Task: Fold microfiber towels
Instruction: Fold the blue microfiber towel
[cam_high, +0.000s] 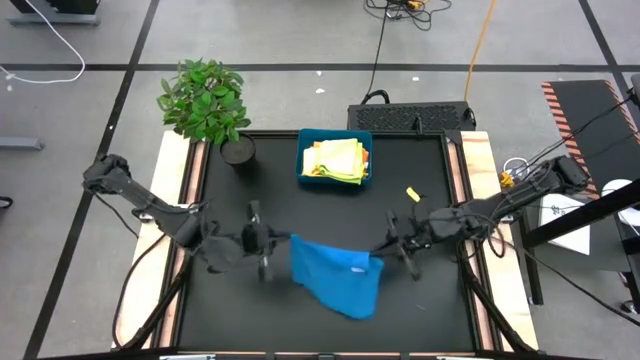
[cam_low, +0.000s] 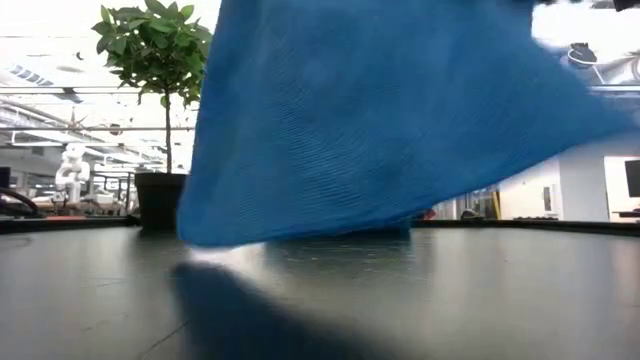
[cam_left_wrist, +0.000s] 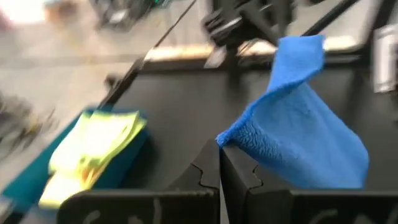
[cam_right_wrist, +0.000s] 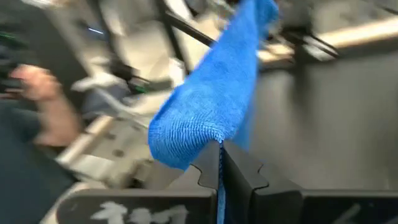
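A blue microfiber towel (cam_high: 335, 278) hangs between my two grippers over the near middle of the black table (cam_high: 300, 200). My left gripper (cam_high: 288, 244) is shut on its left upper corner and my right gripper (cam_high: 381, 262) on its right upper corner. In the low view the blue towel (cam_low: 380, 120) fills most of the picture, its lower edge (cam_low: 300, 238) close over the table; whether it touches I cannot tell. Folded yellow, green and orange towels (cam_high: 336, 160) lie in the teal tray (cam_high: 305, 165) at the far middle. My left gripper pinches a corner (cam_left_wrist: 229, 140) of the blue towel between its two shut fingers (cam_left_wrist: 208, 169), coming nearly level from the table's left. The cloth hangs down and away from that corner. My right gripper pinches the opposite upper corner (cam_right_wrist: 210, 138) between its shut fingers (cam_right_wrist: 239, 168), nearly level from the table's right. The cloth runs slack from it toward the other gripper.
A potted plant (cam_high: 206, 100) stands at the table's far left corner, also in the low view as the plant (cam_low: 160, 60). A small yellow object (cam_high: 412, 194) lies right of the tray. A person's hand (cam_right_wrist: 37, 84) shows beyond the table.
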